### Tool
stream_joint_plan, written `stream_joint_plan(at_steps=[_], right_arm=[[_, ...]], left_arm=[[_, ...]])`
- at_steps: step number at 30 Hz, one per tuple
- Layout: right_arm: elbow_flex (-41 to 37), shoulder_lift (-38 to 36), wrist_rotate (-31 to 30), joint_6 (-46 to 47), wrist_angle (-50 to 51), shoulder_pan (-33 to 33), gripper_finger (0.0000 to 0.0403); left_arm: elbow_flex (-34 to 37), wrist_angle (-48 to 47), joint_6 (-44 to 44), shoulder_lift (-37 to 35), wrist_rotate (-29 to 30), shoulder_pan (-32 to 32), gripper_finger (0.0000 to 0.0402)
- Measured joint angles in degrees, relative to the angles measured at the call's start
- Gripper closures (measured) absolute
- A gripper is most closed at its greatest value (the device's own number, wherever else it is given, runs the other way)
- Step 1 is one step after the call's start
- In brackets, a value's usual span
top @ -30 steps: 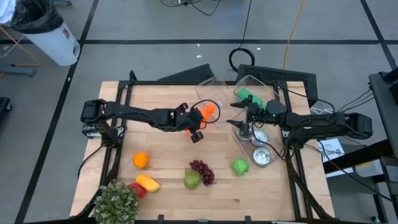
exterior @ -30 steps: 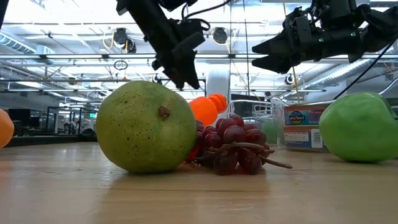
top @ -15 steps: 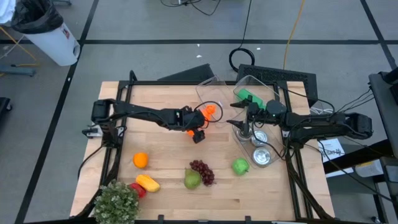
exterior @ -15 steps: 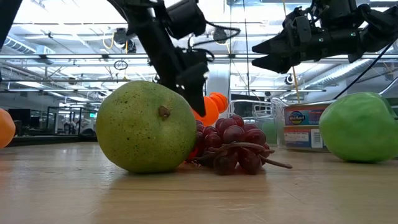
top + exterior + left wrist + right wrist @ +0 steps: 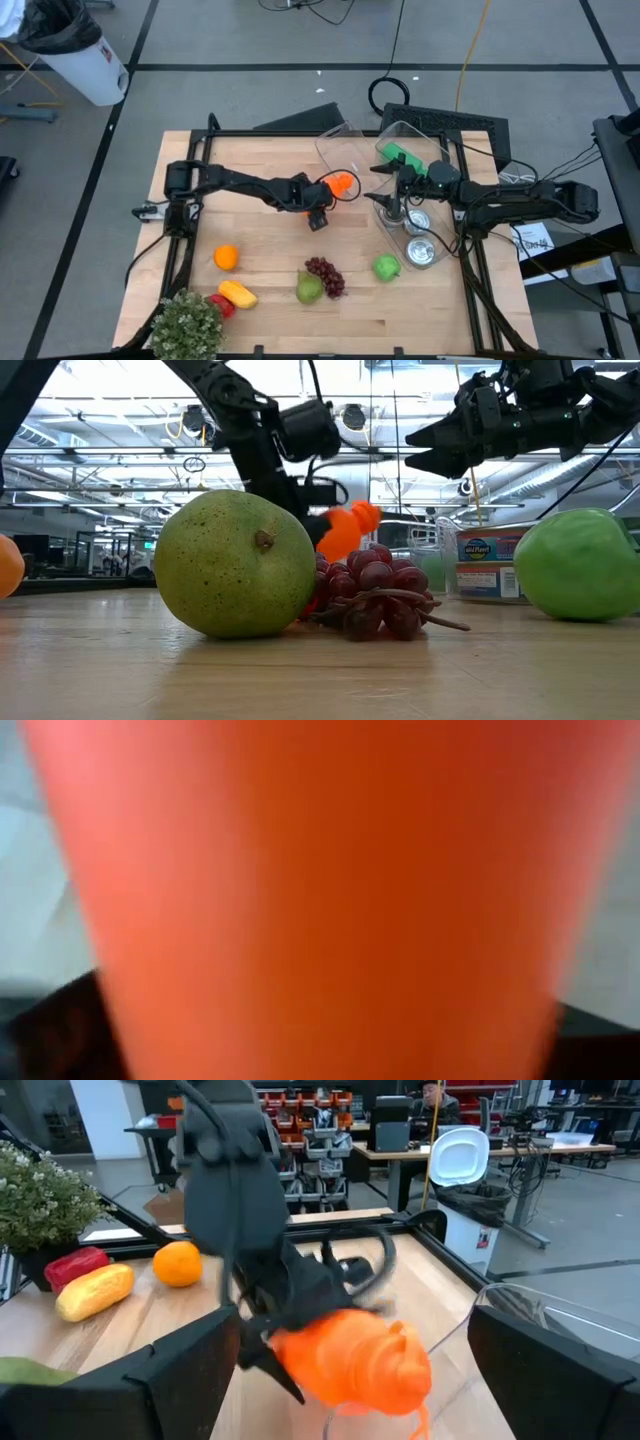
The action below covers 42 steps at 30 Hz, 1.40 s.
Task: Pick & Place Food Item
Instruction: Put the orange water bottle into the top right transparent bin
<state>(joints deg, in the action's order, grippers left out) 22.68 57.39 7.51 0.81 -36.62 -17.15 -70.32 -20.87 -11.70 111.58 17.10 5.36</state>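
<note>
While I watch from above, my left pincer (image 5: 328, 187) sits over the middle of the counter (image 5: 260, 255) with the orange carrot (image 5: 342, 182) at its tip, right by the rim of a clear tub (image 5: 345, 142); I cannot tell whether the fingers grip the carrot or stand loose around it. From the left wrist the carrot (image 5: 320, 890) fills nearly everything, and from the right wrist I see it (image 5: 355, 1360) resting on the counter at the tub's edge. My right pincer (image 5: 385, 181) hangs wide and empty over a second clear tub (image 5: 425, 140) on the right, which holds a green item (image 5: 398, 156). On the near side lie an orange (image 5: 226, 257), grapes (image 5: 325, 272), a pear (image 5: 308, 288) and a green apple (image 5: 387, 267).
</note>
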Motion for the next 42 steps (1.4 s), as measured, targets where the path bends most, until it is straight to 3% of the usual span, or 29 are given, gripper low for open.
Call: stream_joint_plan(at_steps=[10,13,21,24,27,32,35,39,42], right_arm=[[0.00,0.02,0.03,0.01,1.73,0.00,0.0030],[0.00,0.04,0.02,0.01,1.67,0.00,0.0030],[0.04,0.09,5.50,2.39,5.23,1.17,0.0030],[0.29,0.09,3.93,-0.35,6.23,3.25,0.0030],[3.89,0.09,2.56,0.95,14.10,5.84,0.0030],[14.38,3.79,-9.61,4.89,35.15,14.99,0.0030],[19.01,8.74,-15.95,4.29,40.45,21.14,0.0030],[23.36,16.05,-16.31,4.58,42.49,25.87,0.0030],[26.58,20.81,-16.27,4.61,43.47,27.82,0.0030]], left_arm=[[-0.01,-0.04,2.79,-8.63,1.41,-2.50,0.0362],[-0.07,0.25,2.70,-11.04,1.50,-3.13,0.0394],[-0.04,-0.01,3.20,-10.50,0.16,-3.26,0.0344],[-0.02,0.92,3.90,-10.47,-2.03,-3.91,0.0308],[-0.04,1.98,3.89,-10.50,-2.08,-5.02,0.0260],[-0.04,2.41,6.50,-10.50,-2.17,-6.83,0.0166],[-0.04,2.35,9.83,-10.50,-4.99,-7.76,0.0121],[-0.04,0.83,12.17,-10.50,-16.11,-7.92,0.0085],[-0.04,-0.08,9.99,-10.50,-16.47,-7.86,0.0073]])
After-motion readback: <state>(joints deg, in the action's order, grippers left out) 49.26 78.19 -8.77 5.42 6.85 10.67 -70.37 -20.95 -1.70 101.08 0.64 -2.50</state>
